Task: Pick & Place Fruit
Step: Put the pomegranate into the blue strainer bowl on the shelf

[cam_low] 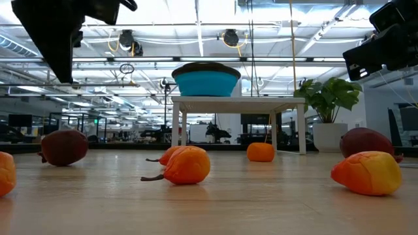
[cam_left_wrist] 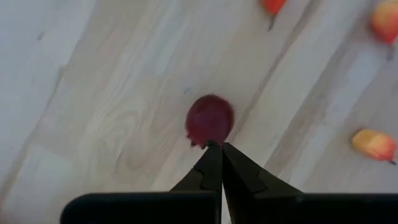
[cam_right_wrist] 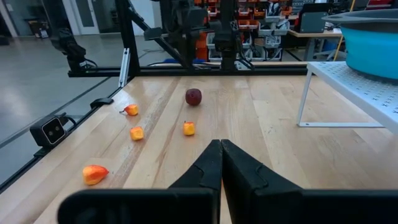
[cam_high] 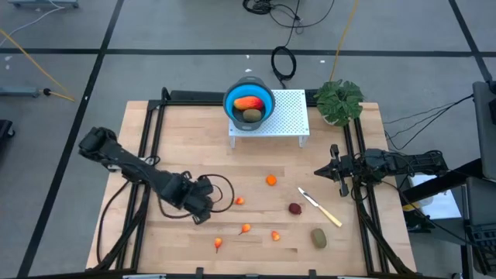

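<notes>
Hovering over the near-left part of the wooden table [cam_high: 194, 139], my left gripper [cam_left_wrist: 215, 148] has its two dark fingers pressed together with nothing between them. Past the tips, well clear of them, a dark red ball [cam_left_wrist: 210, 120] lies on the boards. Farther out from that gripper lie small orange-red bits: one [cam_left_wrist: 374, 144] off to one side, another [cam_left_wrist: 272, 5] well ahead of the ball, a third [cam_left_wrist: 385, 20] beyond that. From above, my left gripper [cam_high: 200, 200] sits with three small bits [cam_high: 239, 201], [cam_high: 246, 229], [cam_high: 218, 243] scattered just off toward the table's middle and front edge.

My right gripper [cam_high: 324, 170] waits at the right side of the table, fingers [cam_right_wrist: 211, 163] closed flat on each other, holding nothing. Ahead of it across the boards I see the dark red ball [cam_right_wrist: 193, 96] and a few orange-red pieces [cam_right_wrist: 188, 128], [cam_right_wrist: 136, 133], [cam_right_wrist: 130, 110], [cam_right_wrist: 94, 174] well apart from my tips. Near that gripper, toward the front, lie the pale-handled knife [cam_high: 322, 208], a second dark red ball [cam_high: 295, 208] just beside it, and a brown-green oval [cam_high: 318, 237]. A small orange round piece [cam_high: 271, 180] lies near the table's middle.

At the back, on a white perforated stand [cam_high: 291, 116], the blue bowl [cam_high: 229, 101] holds the elongated red-yellow fruit [cam_high: 248, 103] and another brown-green oval [cam_high: 252, 115]. A potted plant [cam_high: 339, 101] stands beside the stand.
</notes>
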`<state>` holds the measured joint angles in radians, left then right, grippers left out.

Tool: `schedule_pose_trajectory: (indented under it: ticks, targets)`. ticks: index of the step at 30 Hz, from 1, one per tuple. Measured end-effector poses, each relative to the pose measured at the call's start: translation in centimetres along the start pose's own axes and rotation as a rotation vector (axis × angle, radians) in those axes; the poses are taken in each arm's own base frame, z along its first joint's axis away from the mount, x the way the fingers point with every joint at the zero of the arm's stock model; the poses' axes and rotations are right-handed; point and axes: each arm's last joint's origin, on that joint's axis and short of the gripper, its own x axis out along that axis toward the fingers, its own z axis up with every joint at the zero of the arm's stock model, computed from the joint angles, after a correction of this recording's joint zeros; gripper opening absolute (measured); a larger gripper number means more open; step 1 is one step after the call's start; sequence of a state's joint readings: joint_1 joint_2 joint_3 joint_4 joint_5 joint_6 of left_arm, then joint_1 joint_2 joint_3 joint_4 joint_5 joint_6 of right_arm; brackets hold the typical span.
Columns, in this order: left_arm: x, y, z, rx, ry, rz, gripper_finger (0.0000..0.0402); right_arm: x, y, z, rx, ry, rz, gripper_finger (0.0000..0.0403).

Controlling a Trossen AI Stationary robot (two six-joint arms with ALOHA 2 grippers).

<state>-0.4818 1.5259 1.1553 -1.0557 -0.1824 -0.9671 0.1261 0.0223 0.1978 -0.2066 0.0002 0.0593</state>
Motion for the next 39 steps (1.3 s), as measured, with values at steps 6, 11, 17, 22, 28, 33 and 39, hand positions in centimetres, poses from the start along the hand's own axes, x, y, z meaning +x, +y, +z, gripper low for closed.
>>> schedule_pose_trajectory:
  ticks: [6,11,17,22,28,33,39]
  targets:
    - [0.9,0.5,-0.9,0.126,-0.038,-0.007,0.0030,0.0,0.0,0.0,0.000,-0.001,-0.001,0.0000]
    - [1.6,0.8,-0.9,0.215,-0.031,0.025,0.0037,0.0,0.0,0.0,0.021,-0.004,-0.001,0.0000]
    - [2.3,0.8,-1.0,0.316,-0.047,0.015,0.0038,0.0,0.0,0.0,0.051,-0.005,-0.002,0.0000]
    - [2.9,0.5,-1.1,0.351,-0.038,-0.053,0.0055,0.0,0.0,0.0,0.052,-0.005,-0.002,0.0000]
    - [3.0,0.5,-1.2,0.347,-0.032,-0.053,0.0127,0.0,0.0,0.0,0.052,-0.005,-0.002,0.0000]
    - [3.0,0.6,-1.1,0.317,-0.062,-0.024,0.0199,0.0,0.0,0.0,0.052,-0.005,-0.002,0.0000]
    - [3.8,1.1,-1.5,0.251,-0.056,0.012,0.0273,0.0,0.0,0.0,0.052,-0.004,-0.002,0.0000]
